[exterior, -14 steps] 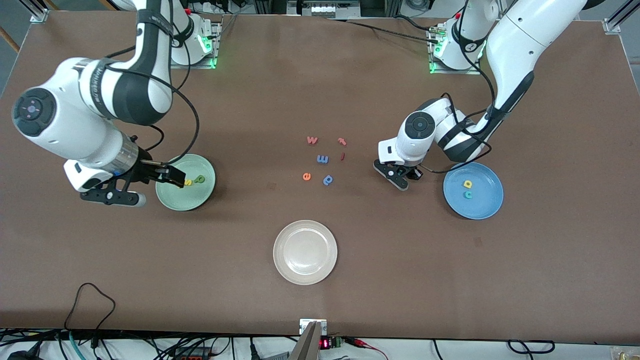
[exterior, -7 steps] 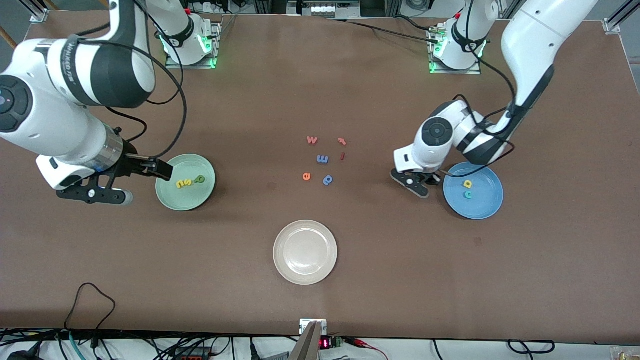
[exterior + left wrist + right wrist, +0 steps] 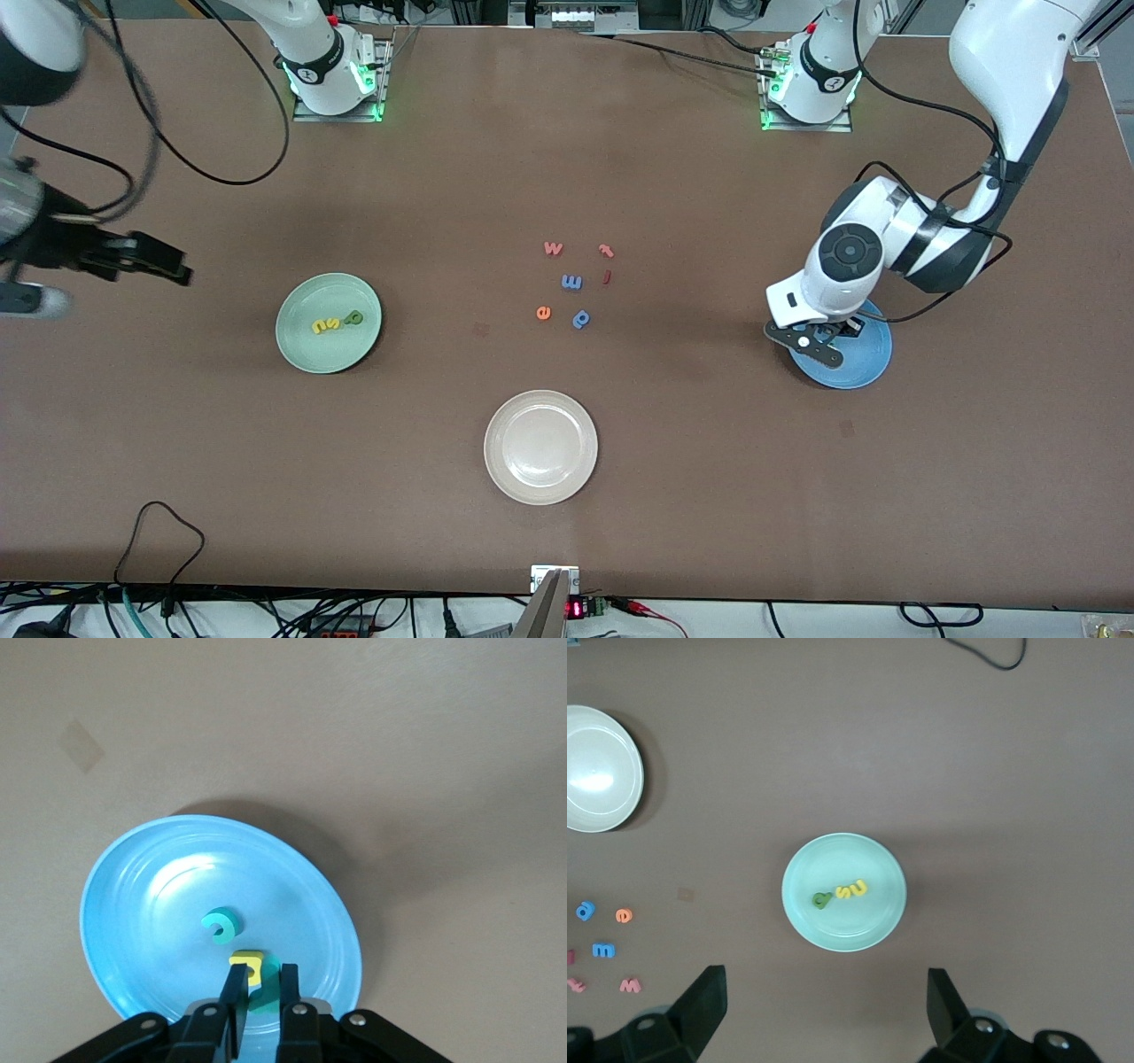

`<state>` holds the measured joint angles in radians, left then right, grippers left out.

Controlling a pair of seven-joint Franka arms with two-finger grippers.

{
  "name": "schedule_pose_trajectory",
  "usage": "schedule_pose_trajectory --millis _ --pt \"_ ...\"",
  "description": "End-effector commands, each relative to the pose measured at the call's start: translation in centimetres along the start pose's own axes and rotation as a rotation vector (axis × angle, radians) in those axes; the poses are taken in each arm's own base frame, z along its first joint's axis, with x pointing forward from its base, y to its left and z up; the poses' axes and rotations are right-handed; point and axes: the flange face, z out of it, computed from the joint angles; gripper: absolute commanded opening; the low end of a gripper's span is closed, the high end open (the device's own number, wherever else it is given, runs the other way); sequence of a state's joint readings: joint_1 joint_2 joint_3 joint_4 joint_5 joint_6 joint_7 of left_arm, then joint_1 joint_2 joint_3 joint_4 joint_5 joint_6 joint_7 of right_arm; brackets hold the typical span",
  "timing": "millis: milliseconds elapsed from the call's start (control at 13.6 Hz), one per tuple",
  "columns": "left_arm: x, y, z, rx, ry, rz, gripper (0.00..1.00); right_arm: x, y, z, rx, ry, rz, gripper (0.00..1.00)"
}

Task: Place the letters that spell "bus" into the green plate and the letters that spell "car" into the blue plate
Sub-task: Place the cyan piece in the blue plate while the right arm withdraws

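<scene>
The blue plate (image 3: pixel 873 359) (image 3: pixel 133 904) lies at the left arm's end of the table. On it rest a teal c (image 3: pixel 219 926) and a yellow a (image 3: pixel 244 958). My left gripper (image 3: pixel 828 341) (image 3: pixel 263 968) hangs low over this plate, beside the yellow a, shut on a teal r (image 3: pixel 267 985). The green plate (image 3: pixel 301 346) (image 3: pixel 842 859) holds a green b (image 3: pixel 353 317) (image 3: pixel 823 899), a yellow s (image 3: pixel 332 325) (image 3: pixel 846 893) and a yellow u (image 3: pixel 317 327) (image 3: pixel 860 887). My right gripper (image 3: pixel 164 263) (image 3: pixel 828 992) is open and empty, raised over the table toward the right arm's end.
A cream-white plate (image 3: pixel 540 486) (image 3: pixel 594 771) sits nearest the front camera at mid-table. Loose letters lie mid-table: a red w (image 3: pixel 553 249), a blue m (image 3: pixel 571 283), an orange e (image 3: pixel 543 312), a blue p (image 3: pixel 580 318) and two small red ones.
My left gripper has travelled from the table beside the blue plate to over it, carrying the teal r. My right gripper has pulled up and away from the green plate.
</scene>
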<state>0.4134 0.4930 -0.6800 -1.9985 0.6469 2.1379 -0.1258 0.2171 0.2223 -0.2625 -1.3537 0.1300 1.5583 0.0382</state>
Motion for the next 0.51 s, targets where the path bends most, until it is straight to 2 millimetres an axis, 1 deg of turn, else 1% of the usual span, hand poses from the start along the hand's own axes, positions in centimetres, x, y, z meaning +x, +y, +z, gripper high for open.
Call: schedule_pose_trajectory --millis 0,73,147,220,294,367,441 --pt "0.8 -0.9 0.3 -0.019 -0.004 0.006 1.00 -1.2 4.7 -1.5 0.011 -0.008 0.014 1.00" --pt "0.9 -0.6 0.0 -0.018 -0.002 0.005 1.00 -1.5 5.7 -1.9 0.000 -0.003 0.027 1.00" --pt "0.9 -0.7 -0.3 -0.019 0.000 0.002 1.00 -1.7 6.0 -1.9 -0.027 0.001 0.023 1.00" --pt "0.8 -1.0 -1.2 -0.010 0.009 -0.007 1.00 -2.0 6.3 -1.9 -0.046 0.001 0.019 1.00" --pt "0.7 -1.9 -2.7 0.014 0.002 -0.024 1.00 -2.0 6.4 -1.8 -0.046 0.000 0.018 1.00" --pt "0.7 -2.9 -4.8 0.012 -0.040 -0.060 1.00 -2.1 6.4 -1.3 -0.046 -0.013 0.024 1.00" --pt "1.1 -3.7 -8.1 -0.034 -0.074 -0.107 1.00 -2.1 6.4 -1.0 -0.051 -0.013 0.031 1.00"
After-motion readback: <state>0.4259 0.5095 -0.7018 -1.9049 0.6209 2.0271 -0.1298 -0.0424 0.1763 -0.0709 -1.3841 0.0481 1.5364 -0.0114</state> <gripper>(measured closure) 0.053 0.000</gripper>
